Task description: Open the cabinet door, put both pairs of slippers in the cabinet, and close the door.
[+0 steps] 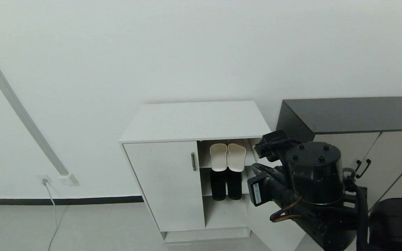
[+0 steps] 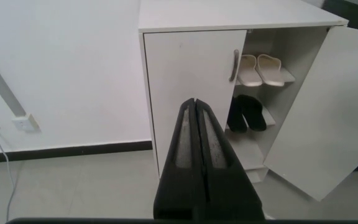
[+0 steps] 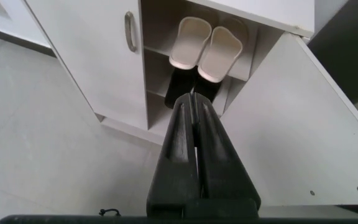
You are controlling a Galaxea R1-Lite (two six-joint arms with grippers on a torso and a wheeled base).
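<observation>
**Both pairs shelved, right door wide open**

Nearest: left gripper (image 2: 194,102) and right gripper (image 3: 193,99), each with fingers pressed flat together and pinching nothing, held in the air in front of the cabinet (image 1: 194,122) and touching no part of it.

Just beyond the right gripper: right door (image 3: 291,124), swung out toward the near right. In the head view mostly covered by the right arm (image 1: 309,181), with only a lower strip showing; far edge cut off in the left wrist view.

Next: left door (image 1: 166,184), shut, with a metal handle (image 1: 193,161) at its right edge.

Inside the open right half: white slippers (image 1: 228,157) side by side on the top shelf, touching, one end poking over the shelf front. Directly below, on the middle shelf, black slippers (image 1: 226,184), likewise side by side; too dark to make out detail, far ends lost in shadow. Right wall of the cabinet interior visible in the left wrist view.

Right of the cabinet: dark-topped sideboard (image 1: 351,115), cut off at the frame edge.

Farthest left, low on the wall (image 1: 117,52): socket (image 1: 44,180), with a cable (image 1: 55,216) trailing down to the floor (image 1: 99,226) and out of frame.
</observation>
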